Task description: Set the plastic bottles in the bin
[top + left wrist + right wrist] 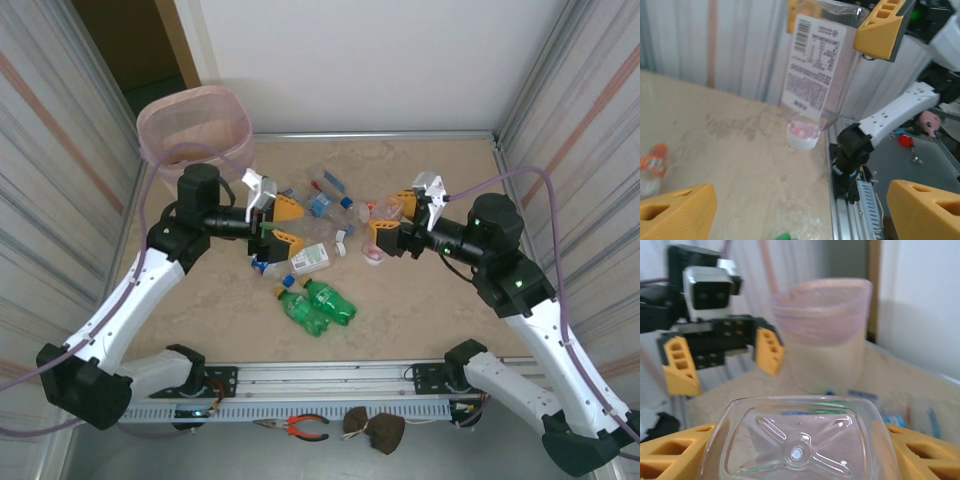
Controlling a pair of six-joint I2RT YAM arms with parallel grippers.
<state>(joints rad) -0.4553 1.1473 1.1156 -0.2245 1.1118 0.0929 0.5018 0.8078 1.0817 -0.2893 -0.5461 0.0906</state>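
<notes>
The bin (192,128) (lined with a pink bag folded over its rim) is seen at the far left corner of the tabletop (430,300). Just right of it and nearer, the left tool (293,226) is held wide open, with nothing between its yellow fingers. The plastic bottles (320,205) are scattered over the middle of the tabletop, several with blue on them lying on the far side. A white-labelled bottle (310,260) is found just near of the left tool, and two green soda bottles (318,305) lie side by side nearer the arm bases. An orange bottle (652,167) is seen at the left of the left wrist view. Further right, a clear bottle (812,75) with a printed label is gripped by the right tool (386,222), cap downward. The cap hangs clear of the tabletop.
</notes>
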